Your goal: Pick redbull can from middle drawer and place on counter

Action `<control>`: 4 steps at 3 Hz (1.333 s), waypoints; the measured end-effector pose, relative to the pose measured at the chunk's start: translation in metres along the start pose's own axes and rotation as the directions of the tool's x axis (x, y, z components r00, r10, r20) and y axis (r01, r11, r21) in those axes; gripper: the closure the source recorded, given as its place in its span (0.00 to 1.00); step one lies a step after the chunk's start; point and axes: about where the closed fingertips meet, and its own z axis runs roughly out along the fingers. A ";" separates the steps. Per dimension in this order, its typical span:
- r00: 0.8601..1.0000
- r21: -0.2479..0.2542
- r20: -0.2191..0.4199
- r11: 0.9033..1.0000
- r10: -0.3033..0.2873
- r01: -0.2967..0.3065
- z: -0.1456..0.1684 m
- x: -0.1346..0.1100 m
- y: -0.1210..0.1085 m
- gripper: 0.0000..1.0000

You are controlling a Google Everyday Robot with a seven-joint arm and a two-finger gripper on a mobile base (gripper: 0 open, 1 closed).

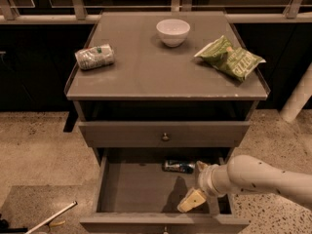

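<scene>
One redbull can [178, 166] at middle drawer [136, 189] back | gripper [191, 200] near, front-right | state unclear

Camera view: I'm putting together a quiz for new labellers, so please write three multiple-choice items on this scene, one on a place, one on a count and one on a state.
1. Where does the redbull can lie?
A. on the floor
B. at the back of the middle drawer
C. on a shelf

2. How many things rest on the counter?
A. one
B. three
C. five

3. What state is the middle drawer in?
A. pulled open
B. pushed shut
C. taken out of the cabinet

Key:
1 B: the can lies on its side against the drawer's back.
2 B: a white-and-green can, a white bowl and a green bag are on it.
3 A: the drawer's floor shows, and the pincer is over its front right part.
</scene>
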 end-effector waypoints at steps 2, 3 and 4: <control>1.000 0.009 0.019 1.000 -0.002 0.002 0.026 0.000 -0.016 0.00; 0.999 0.021 0.039 1.000 0.010 -0.011 0.049 -0.001 -0.034 0.00; 0.998 0.025 0.050 0.999 0.027 -0.028 0.069 -0.002 -0.047 0.00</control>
